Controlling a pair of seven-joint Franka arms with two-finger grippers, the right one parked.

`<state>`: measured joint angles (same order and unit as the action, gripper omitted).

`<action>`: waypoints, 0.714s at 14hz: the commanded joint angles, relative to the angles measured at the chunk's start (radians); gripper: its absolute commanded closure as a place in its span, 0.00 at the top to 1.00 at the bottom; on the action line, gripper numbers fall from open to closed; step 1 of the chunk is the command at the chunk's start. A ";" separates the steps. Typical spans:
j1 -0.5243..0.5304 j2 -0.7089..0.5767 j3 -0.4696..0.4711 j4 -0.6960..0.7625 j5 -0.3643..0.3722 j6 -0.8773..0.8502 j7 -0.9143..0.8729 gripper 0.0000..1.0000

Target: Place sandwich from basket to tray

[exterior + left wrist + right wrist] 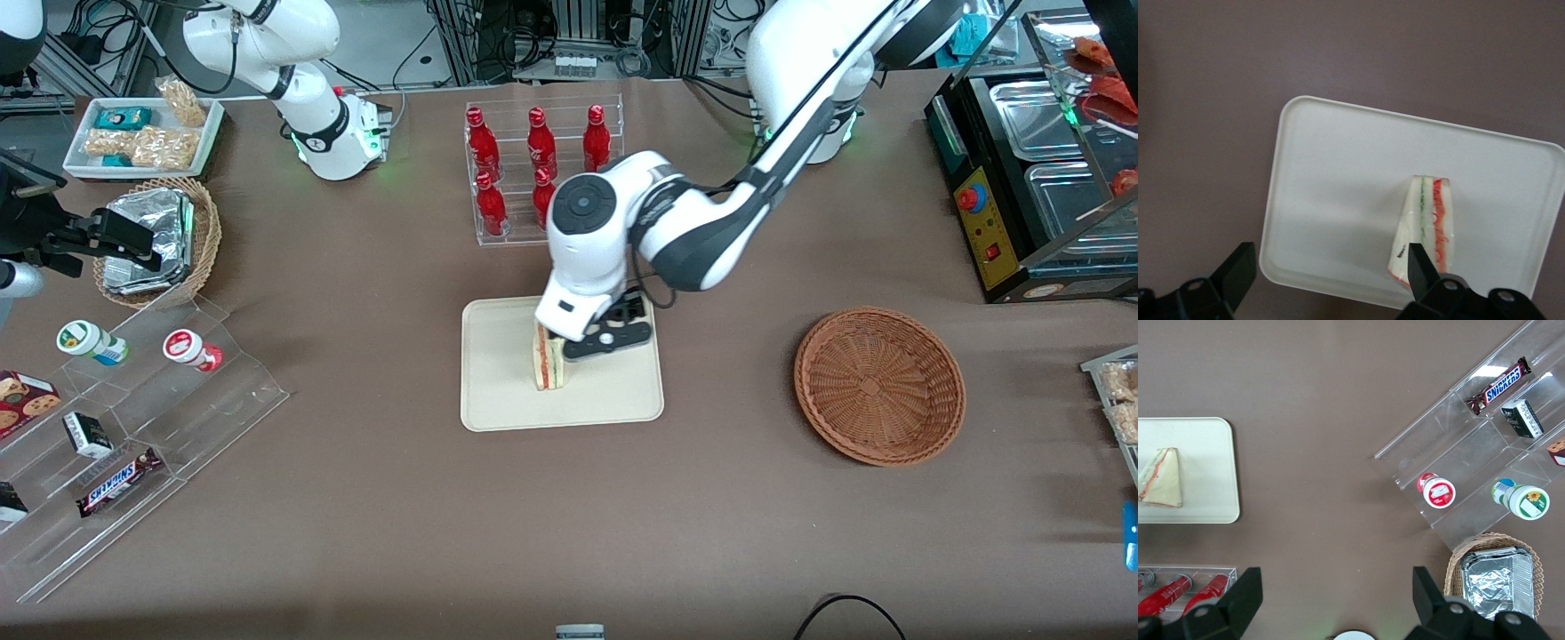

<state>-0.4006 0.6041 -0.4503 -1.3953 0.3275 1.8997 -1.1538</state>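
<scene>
Covering the whole table (373,498) is a plain brown cloth, with cables and metal framing at its edge farthest from the front camera. Taking the tray (498,391) as landmark: it lies flat near the table's middle, cream-beige with rounded corners and a low rim. A clear rack of red bottles (533,169) stands farther from the front camera than the tray; a tiered clear display (178,427) holding a Snickers bar (118,482) and small pots lies toward the parked arm's end, as does a light basket of foil packs (160,240). The basket (878,385), wide, shallow and reddish-brown, sits well apart from the tray toward the working arm's end and holds nothing. On the tray stands the sandwich (548,364), a white-bread wedge on edge, its long axis running from near the tray's middle away from the front camera, the broader end farther off and the narrow end nearer. In the wrist view its cut face shows a green stripe beside a wavy red-orange one between white bread (1426,230). The gripper (569,342) hangs high above the sandwich, its fingers (1421,273) spread wide and closed on nothing; one tip shows in front of the wedge's broad end, the other well off to the side.
</scene>
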 commanded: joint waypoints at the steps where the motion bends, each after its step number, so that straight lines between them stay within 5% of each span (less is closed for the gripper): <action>1: 0.097 -0.107 0.004 -0.137 -0.028 -0.017 0.061 1.00; 6: 0.300 -0.309 -0.001 -0.335 -0.047 -0.063 0.308 1.00; 10: 0.428 -0.435 0.001 -0.378 -0.166 -0.164 0.553 1.00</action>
<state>-0.0293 0.2666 -0.4426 -1.7153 0.2135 1.7851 -0.7045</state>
